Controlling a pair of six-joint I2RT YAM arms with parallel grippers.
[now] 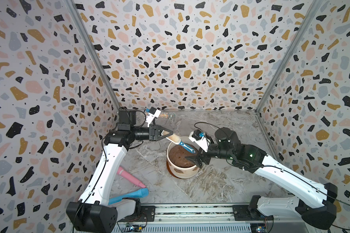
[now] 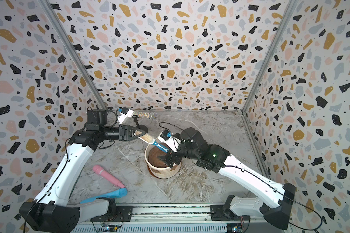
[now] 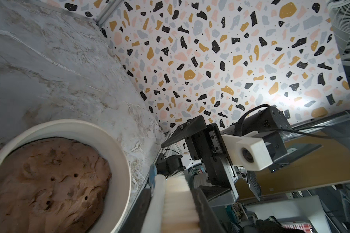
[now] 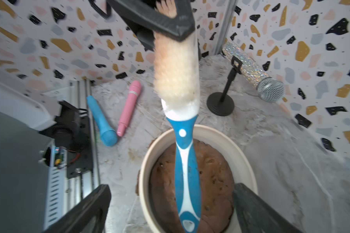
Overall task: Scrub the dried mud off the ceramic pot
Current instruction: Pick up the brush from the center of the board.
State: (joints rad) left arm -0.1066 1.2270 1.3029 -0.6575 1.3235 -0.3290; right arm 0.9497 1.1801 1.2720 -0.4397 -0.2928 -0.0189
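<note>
The ceramic pot stands mid-table, cream-white and filled with a brown soil mound. Dried mud shows as brown patches on its near outer wall. A scrub brush with a blue-and-white handle hangs tilted over the pot's far rim. My left gripper is shut on its cream bristle head. My right gripper is open over the soil. Its fingers stand wide on either side of the handle's end without touching it.
A pink microphone and a blue microphone lie at the front left. A glitter microphone sits on a black stand at the back left. Terrazzo walls enclose three sides; a metal rail runs along the front.
</note>
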